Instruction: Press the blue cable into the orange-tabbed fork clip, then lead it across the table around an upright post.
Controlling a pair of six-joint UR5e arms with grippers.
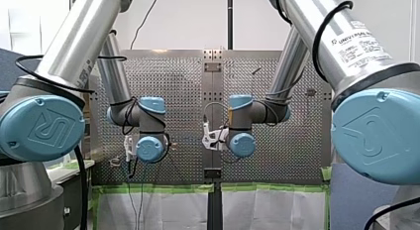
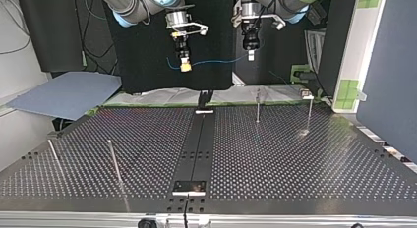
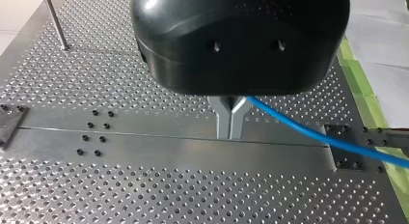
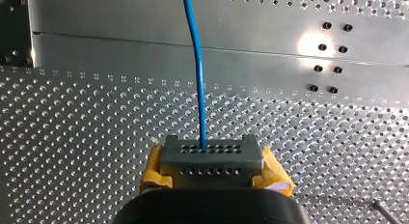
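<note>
Surface: perforated metal plate with a plain dark strip down its middle.
Posts: four thin upright rods you could count in the top view, two at its left and two toward its far right.
Right pincer: yellow-padded, raised over the surface's far edge, clamped on the blue cable.
Left pincer: metal fingers pressed together on the same cable, beside the right one.
Blue cable: you had it strung in the air between both pincers, well apart from the posts.
</note>
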